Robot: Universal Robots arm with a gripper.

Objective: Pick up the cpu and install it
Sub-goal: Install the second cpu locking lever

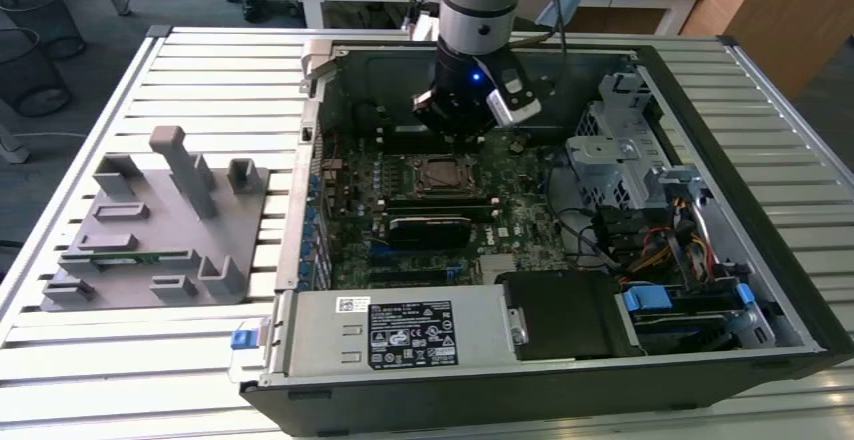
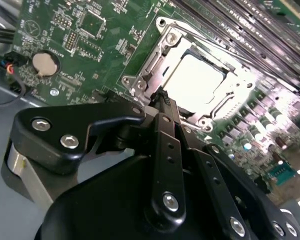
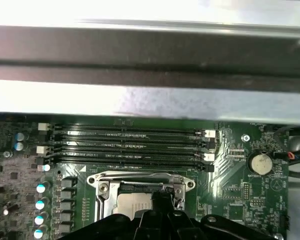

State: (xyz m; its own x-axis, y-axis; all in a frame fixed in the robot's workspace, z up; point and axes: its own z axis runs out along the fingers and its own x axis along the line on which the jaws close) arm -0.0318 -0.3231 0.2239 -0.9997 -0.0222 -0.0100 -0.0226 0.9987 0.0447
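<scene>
— Where is the cpu?

— In the second wrist view the cpu (image 2: 199, 80) lies flat inside the socket frame (image 2: 155, 60) on the green motherboard (image 2: 90, 55), its pale metal top facing up. In the first wrist view the cpu (image 3: 132, 204) shows in the same frame, partly behind the black fingers. From the exterior view it sits in the middle of the board inside the open computer case (image 1: 747, 260), cpu (image 1: 442, 173) just below the arm's head.

— And the gripper?

— The gripper (image 2: 164, 96) hangs over the socket's edge with its fingertips drawn together, nothing between them (the tips meet at a narrow point near the frame's corner). In the exterior view the gripper (image 1: 447, 132) is above the board, a little toward the case's back wall.

— Anything else nearby?

— A coin cell battery (image 2: 44, 64) on the board, the memory slots (image 3: 130, 145) beside the socket, and a grey parts fixture (image 1: 160, 225) on the slatted table (image 1: 134, 360) at the exterior view's left.
</scene>
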